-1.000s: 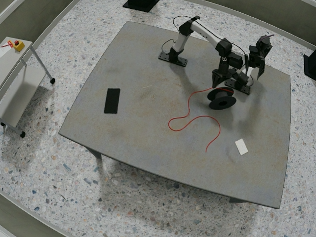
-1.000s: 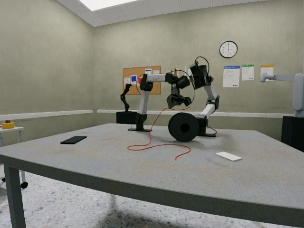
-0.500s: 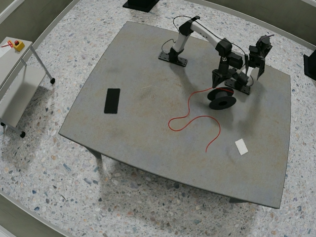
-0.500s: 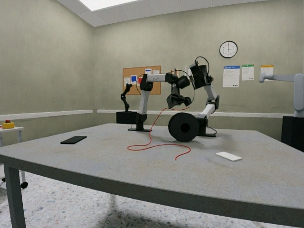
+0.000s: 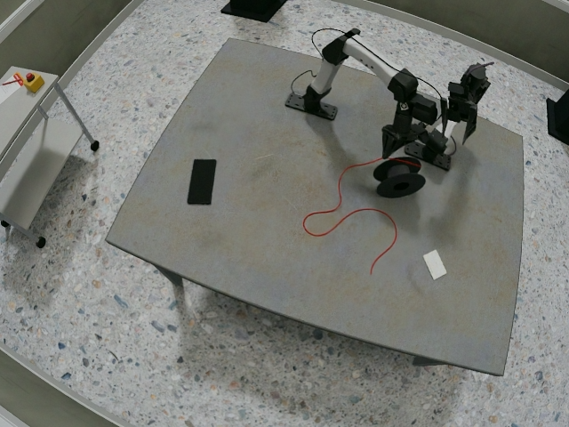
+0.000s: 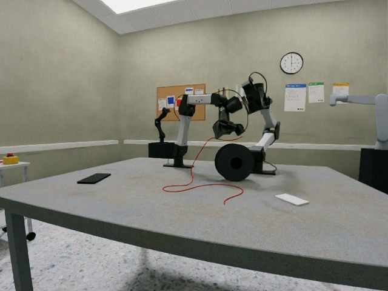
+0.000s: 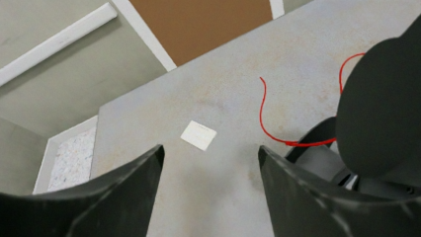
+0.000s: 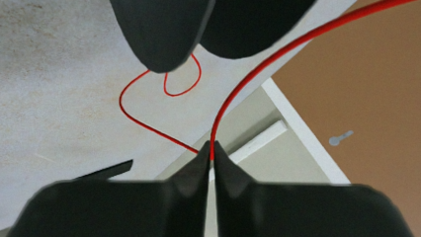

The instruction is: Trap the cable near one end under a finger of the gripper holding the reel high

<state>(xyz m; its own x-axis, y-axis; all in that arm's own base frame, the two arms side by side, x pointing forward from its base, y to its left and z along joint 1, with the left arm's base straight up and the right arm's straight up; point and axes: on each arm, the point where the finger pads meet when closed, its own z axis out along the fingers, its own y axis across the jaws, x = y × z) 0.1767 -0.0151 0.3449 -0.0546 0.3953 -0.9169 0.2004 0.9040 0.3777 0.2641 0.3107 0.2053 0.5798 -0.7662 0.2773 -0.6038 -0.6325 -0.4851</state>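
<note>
Well, right hand: my right hand (image 5: 385,157) (image 6: 216,137) (image 8: 211,143) is closed, fingertips together on the red cable (image 5: 396,229) (image 6: 213,184) (image 7: 260,114) (image 8: 312,35) near its raised end.
Left hand: my left hand (image 5: 454,139) (image 6: 250,108) (image 7: 210,147) is open wide, though short of fully, and empty, above the surface (image 5: 276,276) (image 6: 188,213) (image 7: 148,128) (image 8: 49,99).
Reel: the black reel (image 5: 390,189) (image 6: 225,159) (image 7: 376,109) (image 8: 163,35) stands on its rims on the surface, near the base of my left arm.
Cable: from my fingertips one side slopes down to lie in loose bends, and the short end reaches over the reel (a neat little arch, from my wrist).
Cart: a yellow box with a red button (image 5: 33,84) (image 6: 10,159) sits on its top.
Slabs: the white one (image 5: 435,264) (image 6: 291,199) (image 7: 199,135) and the black one (image 5: 202,181) (image 6: 94,178) (image 8: 106,172) lie flat, well apart.

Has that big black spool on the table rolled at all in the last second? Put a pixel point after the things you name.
No. In the exterior view, the black reel (image 5: 387,188) (image 6: 236,150) (image 7: 318,129) (image 8: 163,35) stands just where it stood, below and to the left of the wall clock (image 6: 291,63).
</note>
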